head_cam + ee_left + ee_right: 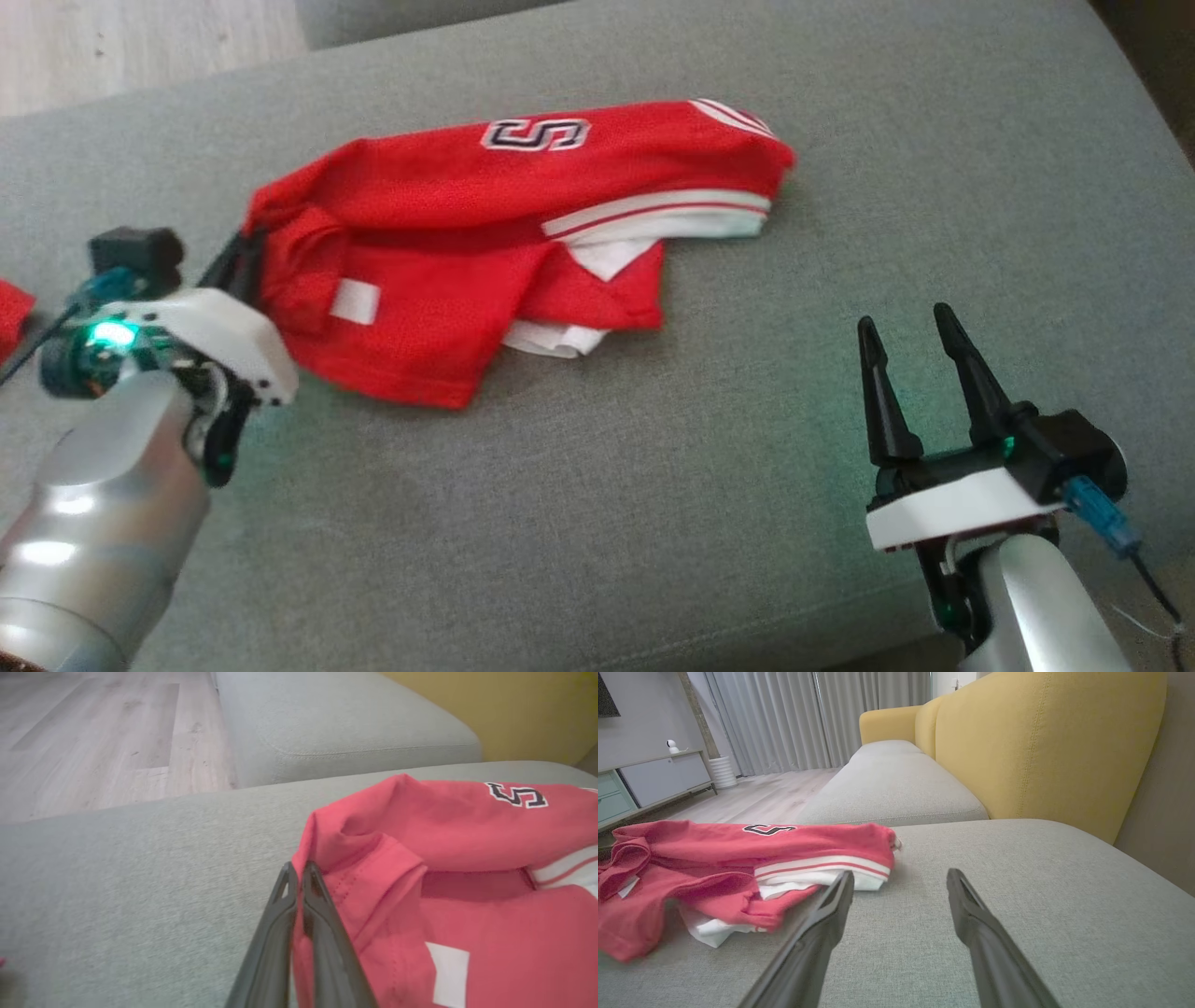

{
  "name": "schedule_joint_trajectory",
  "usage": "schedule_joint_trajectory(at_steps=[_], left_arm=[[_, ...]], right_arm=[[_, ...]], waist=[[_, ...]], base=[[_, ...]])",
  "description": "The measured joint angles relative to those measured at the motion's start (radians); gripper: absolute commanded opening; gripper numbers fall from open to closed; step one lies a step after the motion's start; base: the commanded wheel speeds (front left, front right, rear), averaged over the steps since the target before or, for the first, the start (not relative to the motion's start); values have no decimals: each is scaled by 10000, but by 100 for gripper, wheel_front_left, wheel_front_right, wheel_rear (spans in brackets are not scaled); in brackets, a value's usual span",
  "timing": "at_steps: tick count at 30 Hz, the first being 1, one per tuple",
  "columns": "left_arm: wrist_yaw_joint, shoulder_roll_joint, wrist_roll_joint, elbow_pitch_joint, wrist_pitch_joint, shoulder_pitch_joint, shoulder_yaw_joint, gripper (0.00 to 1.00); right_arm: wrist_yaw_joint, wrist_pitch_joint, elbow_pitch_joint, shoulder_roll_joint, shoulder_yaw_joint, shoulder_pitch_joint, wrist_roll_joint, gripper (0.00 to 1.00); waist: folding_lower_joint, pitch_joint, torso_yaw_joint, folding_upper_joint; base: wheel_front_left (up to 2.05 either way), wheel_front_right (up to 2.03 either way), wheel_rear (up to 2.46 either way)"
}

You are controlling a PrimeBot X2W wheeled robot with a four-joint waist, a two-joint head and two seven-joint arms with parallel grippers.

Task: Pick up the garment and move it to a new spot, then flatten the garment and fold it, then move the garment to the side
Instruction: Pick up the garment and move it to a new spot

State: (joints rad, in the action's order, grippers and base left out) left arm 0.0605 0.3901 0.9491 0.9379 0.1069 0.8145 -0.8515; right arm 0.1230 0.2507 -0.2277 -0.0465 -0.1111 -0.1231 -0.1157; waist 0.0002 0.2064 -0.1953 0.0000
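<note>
Closest to my head camera is my left forearm (93,504), and at its end my left gripper (245,254) has both fingers pressed together on the left end of the red jersey (448,215). From the wrist, a strip of red cloth shows pinched between them. I judge this grip is meant to lift the jersey to a new spot. It lies crumpled and doubled over on the grey sofa seat (653,485), with a white label (356,301) turned up. My right gripper (906,322) hovers well apart to the right, fingers spread wide and holding nothing, presumably waiting to help flatten. My own fingers hide how much cloth I hold, and the lower layers are buried. A red scrap (11,317) at the left edge is cut off, and I cannot tell what it is.
</note>
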Motion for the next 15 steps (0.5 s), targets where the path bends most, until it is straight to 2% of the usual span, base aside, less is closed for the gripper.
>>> schedule_joint_trajectory(at_steps=[2,4,5,9,15], left_arm=[[-4,8,-2,328,128,8,23,0],[-86,-15,-104,575,387,24,21,59],[-88,-21,-128,702,483,43,15,100],[-71,-130,-272,1043,800,190,-21,100],[236,-485,-456,1062,1093,633,-167,100]], right_arm=[[0,0,-2,0,-6,-12,0,100],[0,0,-10,0,-6,-12,2,100],[0,0,-15,0,-15,-12,2,100],[0,0,-104,0,-44,-9,17,100],[0,0,-219,0,-44,71,29,100]], waist=[[0,82,-21,0],[-1,113,10,0],[0,107,35,0],[-2,-56,176,0],[-3,-483,470,0]], base=[[0,0,0],[0,0,0],[0,0,0],[0,0,0],[0,0,0]])
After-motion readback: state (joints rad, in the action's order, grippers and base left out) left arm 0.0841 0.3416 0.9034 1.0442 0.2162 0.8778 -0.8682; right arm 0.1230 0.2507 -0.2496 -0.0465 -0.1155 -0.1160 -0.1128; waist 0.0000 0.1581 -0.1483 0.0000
